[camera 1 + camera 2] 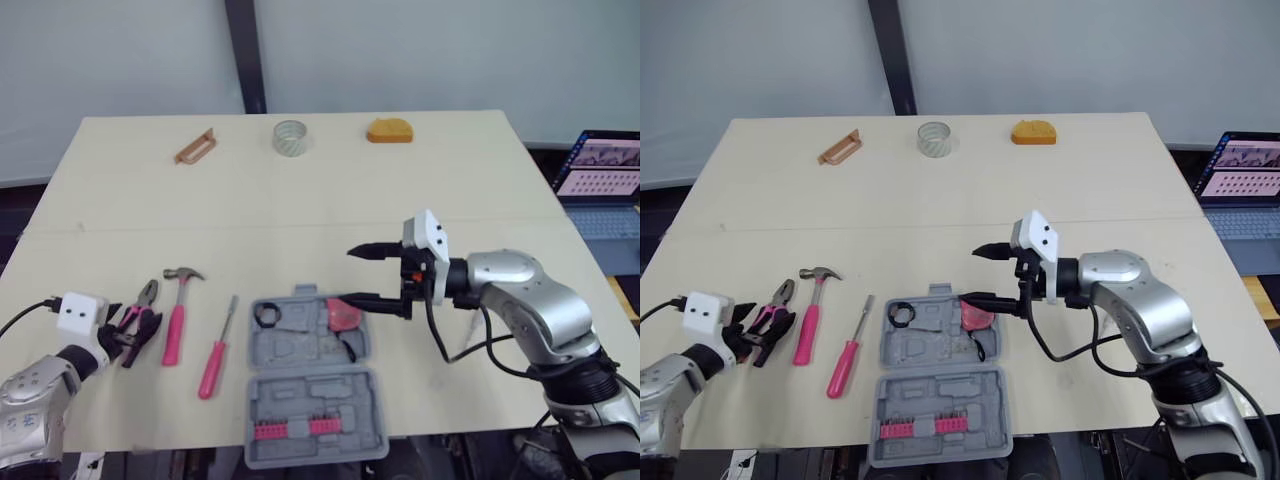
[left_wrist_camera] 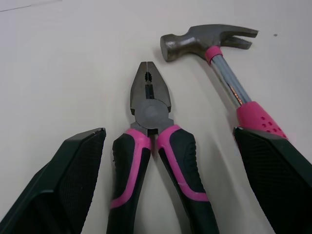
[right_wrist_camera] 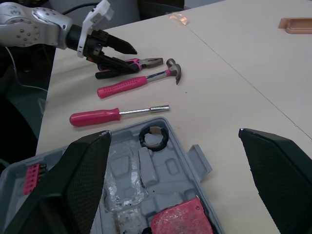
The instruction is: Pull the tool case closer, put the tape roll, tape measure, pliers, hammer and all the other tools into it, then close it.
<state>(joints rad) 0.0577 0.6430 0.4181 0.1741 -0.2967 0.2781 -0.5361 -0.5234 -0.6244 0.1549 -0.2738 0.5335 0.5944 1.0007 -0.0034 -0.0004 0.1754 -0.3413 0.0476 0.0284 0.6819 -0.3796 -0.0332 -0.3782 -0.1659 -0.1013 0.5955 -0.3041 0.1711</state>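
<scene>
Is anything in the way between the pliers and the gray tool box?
Yes. The hammer and the screwdriver lie between the pliers and the open tool case, so the pliers would likely need lifting over them.

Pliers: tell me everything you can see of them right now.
The pliers lie flat on the table: dark grey metal head, jaws shut, black handles with pink trim, slightly spread. The handles lie between the fingers of the open left end effector; contact is unclear. The hammer lies beside them, apart.
</scene>
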